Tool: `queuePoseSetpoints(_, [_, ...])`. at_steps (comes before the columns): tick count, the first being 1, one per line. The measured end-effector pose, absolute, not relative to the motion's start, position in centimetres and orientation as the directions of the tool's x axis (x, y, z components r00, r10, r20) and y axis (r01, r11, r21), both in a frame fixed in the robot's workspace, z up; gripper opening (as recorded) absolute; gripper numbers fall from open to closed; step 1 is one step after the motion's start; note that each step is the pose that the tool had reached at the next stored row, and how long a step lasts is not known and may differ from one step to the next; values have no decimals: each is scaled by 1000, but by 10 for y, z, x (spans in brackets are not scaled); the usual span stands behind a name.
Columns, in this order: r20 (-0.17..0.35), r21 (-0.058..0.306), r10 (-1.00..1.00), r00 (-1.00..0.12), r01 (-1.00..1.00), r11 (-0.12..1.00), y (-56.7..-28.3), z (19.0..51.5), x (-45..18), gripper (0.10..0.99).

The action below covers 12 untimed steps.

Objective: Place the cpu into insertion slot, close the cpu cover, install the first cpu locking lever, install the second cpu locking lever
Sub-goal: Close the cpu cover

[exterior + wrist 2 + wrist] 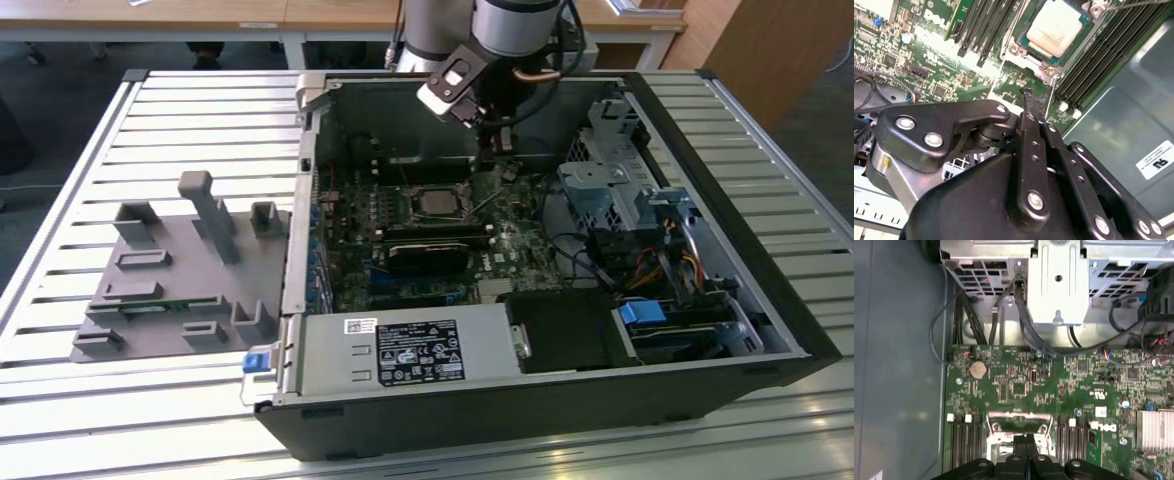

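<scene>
Claw (1029, 95) narrow, tips pressed together, just beside cpu (1056, 25) lying w/in cpu cover (1029, 59) frame.

Bright daylight; glare on slatted table (134, 400); soft shadows.

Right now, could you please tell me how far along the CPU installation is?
Done: the cpu sits in the insertion slot, and the cpu cover looks lowered around it. In hand: the tool, shut and empty, hovers at the cover's edge beside a thin lever wire. Left: I cannot tell whether either lever is latched.
</scene>
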State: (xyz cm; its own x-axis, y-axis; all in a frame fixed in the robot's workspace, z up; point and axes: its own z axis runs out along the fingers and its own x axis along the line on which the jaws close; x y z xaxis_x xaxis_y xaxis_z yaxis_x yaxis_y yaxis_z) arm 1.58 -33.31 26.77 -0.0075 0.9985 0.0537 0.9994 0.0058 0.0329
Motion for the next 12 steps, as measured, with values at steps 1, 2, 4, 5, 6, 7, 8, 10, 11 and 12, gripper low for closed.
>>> queuePoseSetpoints(1, [54,33,999,-7,999,6,-333,267,17,114])
queuePoseSetpoints(2, [54,33,999,-8,999,6,-333,267,18,114])
queuePoseSetpoints(4, [54,33,999,-8,999,6,-333,266,20,114])
queuePoseSetpoints(5, [54,32,999,-8,999,7,-333,266,21,114])
queuePoseSetpoints(6, [54,32,999,-10,999,9,-333,265,22,114])
queuePoseSetpoints(7, [54,32,998,-13,999,11,-333,264,23,114])
queuePoseSetpoints(8, [54,32,998,-15,999,14,-333,264,24,114])
queuePoseSetpoints(10, [54,31,998,-17,999,16,-333,264,26,114])
queuePoseSetpoints(11, [54,32,998,-18,999,16,-333,263,27,114])
queuePoseSetpoints(12, [54,31,998,-19,999,17,-333,263,28,114])
